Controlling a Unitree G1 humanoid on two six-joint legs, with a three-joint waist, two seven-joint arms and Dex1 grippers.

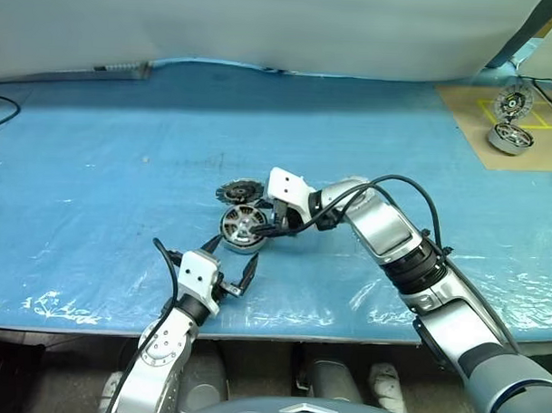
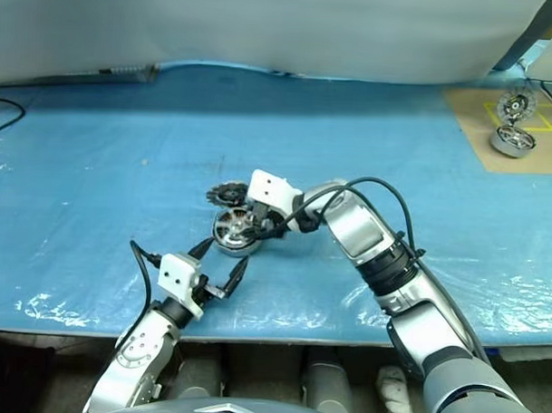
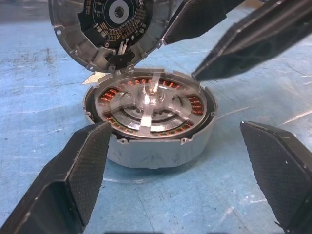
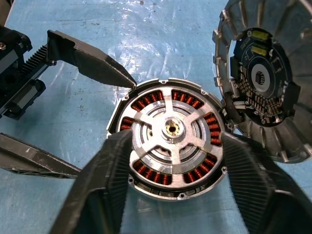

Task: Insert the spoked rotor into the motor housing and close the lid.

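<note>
My right tool [image 4: 170, 195] hovers just above the housing [image 4: 171, 146] on the tabletop [image 1: 124, 147], fingers spread; the rotor [image 4: 170, 129] sits inside. Left tool [image 1: 230, 264] open nearby. The lid [image 4: 265, 78] leans alongside — rigid, heavy metal, best pinched across its ribbed rim.

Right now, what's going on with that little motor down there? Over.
Left tool open, just short of motor housing. Right tool open just above it. Spoked rotor seated inside. Lid off, leaning beside it. Nothing in the way.

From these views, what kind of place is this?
Likely a lab assembly bench: a table under a blue plastic sheet, a motor housing with the spoked rotor seated, its lid alongside, and spare motor parts on a marked cardboard mat.
</note>
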